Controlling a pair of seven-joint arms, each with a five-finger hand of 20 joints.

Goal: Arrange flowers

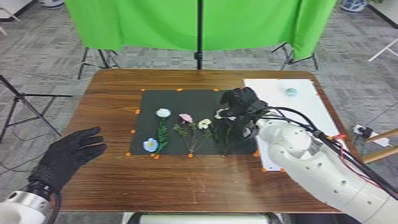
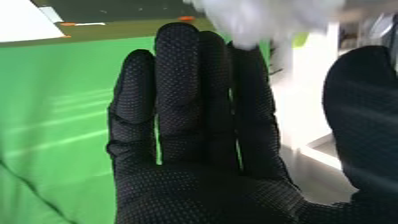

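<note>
Right hand [image 1: 242, 102], fingers straight, hold unclear, and empty, relaxed left hand [image 1: 66, 154] hang at a brown table [image 1: 160, 187], green cloth [image 1: 142, 25] beyond.

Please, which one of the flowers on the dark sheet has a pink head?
The pink flower, just left of the cream flower; no other bloom there looks pink.

Blurred white flower [image 2: 258, 17], partly cut off
</note>
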